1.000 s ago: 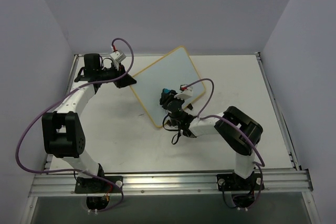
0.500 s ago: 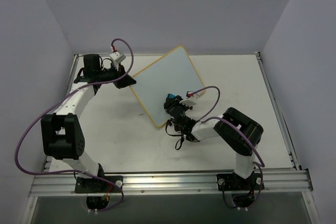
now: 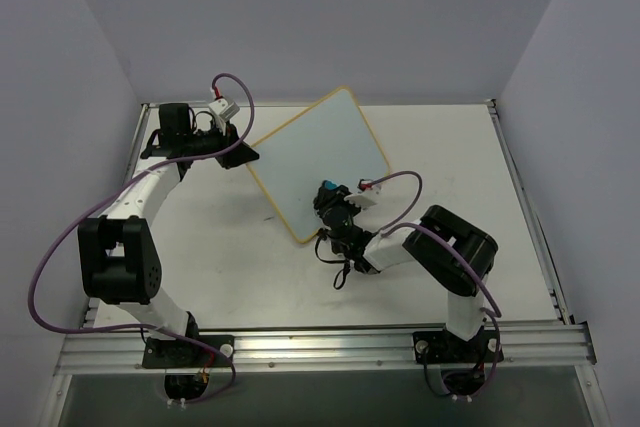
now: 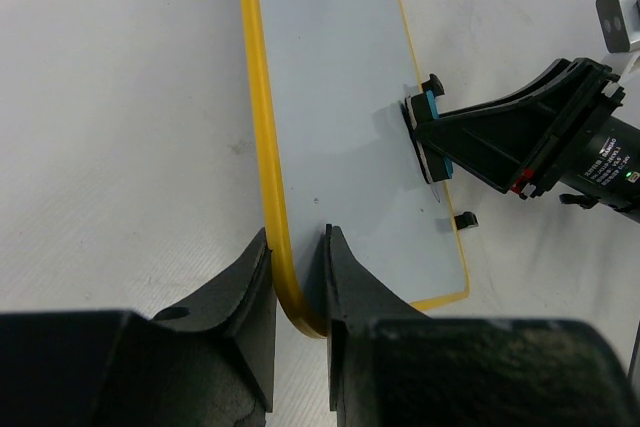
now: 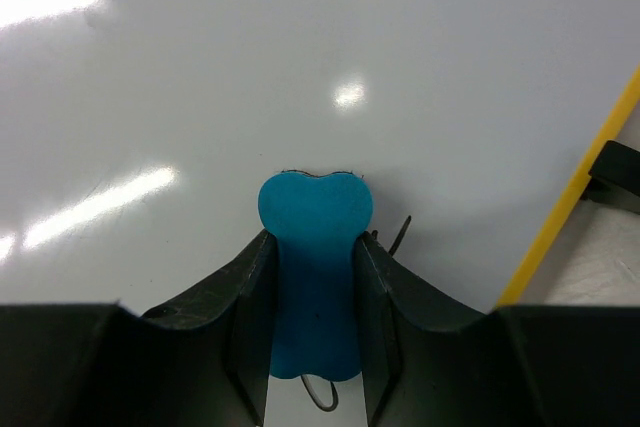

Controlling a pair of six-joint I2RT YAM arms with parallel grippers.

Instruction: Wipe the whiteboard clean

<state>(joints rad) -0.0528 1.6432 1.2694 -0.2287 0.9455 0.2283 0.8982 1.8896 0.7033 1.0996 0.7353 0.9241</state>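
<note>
- A white table (image 3: 450, 157), seen from above, with two robot arms mounted at its near edge and pale walls around it.
- The whiteboard (image 3: 315, 157) sits toward the far middle of the table, turned so that its corners point like a diamond. Its surface is white and glossy, edged by a thin yellow frame (image 4: 258, 97).
- The left fingers (image 4: 297, 247) are closed on the board's left corner, one finger on each side of the yellow frame. From above, the left arm reaches in from the far left of the table.
- The right fingers (image 5: 312, 247) are clamped on a small blue bone-shaped eraser (image 5: 315, 212), whose rounded end sticks out past the fingertips.
- The eraser is pressed against the board's surface near the lower right edge, close to the frame.
- A short dark stroke (image 5: 400, 235) shows on the board just beside the eraser. Another, curved, shows just below the eraser. The rest of the visible surface looks clean, with only bright light reflections.
- A small black clip foot (image 4: 463, 219) sticks out from the board's edge near the eraser; a second one (image 4: 432, 82) sits further along the same edge.
- Purple cables loop over both arms.
</note>
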